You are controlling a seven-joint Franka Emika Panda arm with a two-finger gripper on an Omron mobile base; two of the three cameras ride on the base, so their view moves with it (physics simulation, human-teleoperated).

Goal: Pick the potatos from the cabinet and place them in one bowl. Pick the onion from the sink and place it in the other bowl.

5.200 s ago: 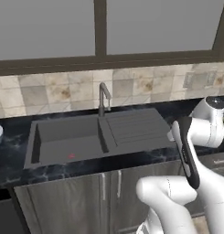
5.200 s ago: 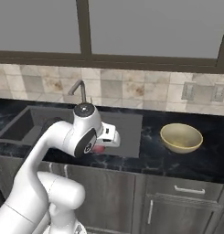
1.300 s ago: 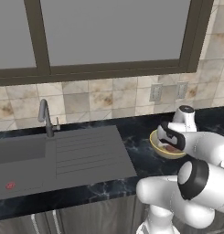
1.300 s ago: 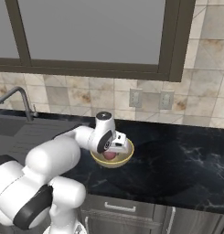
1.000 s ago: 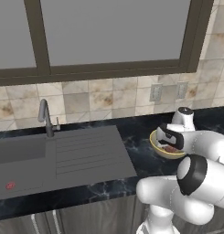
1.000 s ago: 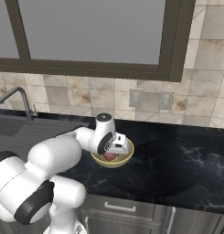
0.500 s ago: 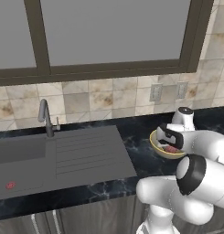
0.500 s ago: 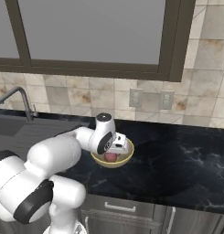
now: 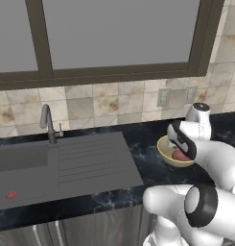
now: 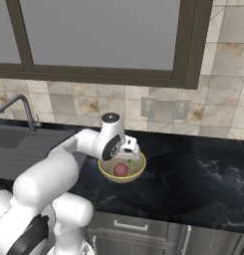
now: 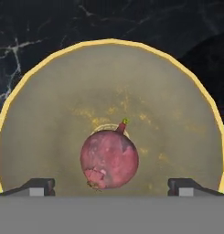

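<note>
The onion (image 11: 109, 159), a reddish-pink lump with a small stem, lies loose at the bottom of the other bowl (image 11: 63, 105), the shallow yellowish-tan one on the black counter. My gripper (image 11: 111, 185) hangs just above it, open, its two fingertips (image 11: 38, 185) wide apart on either side of the onion and not touching it. In the right base view the gripper (image 10: 127, 149) stands over the bowl (image 10: 136, 174) with the onion (image 10: 121, 170) inside. The left base view shows the bowl (image 9: 164, 153) and the onion (image 9: 179, 155) behind my hand. The sink (image 9: 23, 163) is to the left. The potatos, the cabinet and the one bowl are out of view.
A thin curved tap (image 9: 47, 122) stands behind the sink's ridged draining board (image 9: 90, 156). A small bright red bit (image 9: 11, 195) lies in the basin. Black marble counter (image 10: 203, 174) stretches to the right of the bowl. A tiled wall with sockets (image 10: 163, 107) runs behind.
The jaws have spread apart and let go of the onion, which now rests in the yellowish bowl. The arm has risen a little in the last second.
</note>
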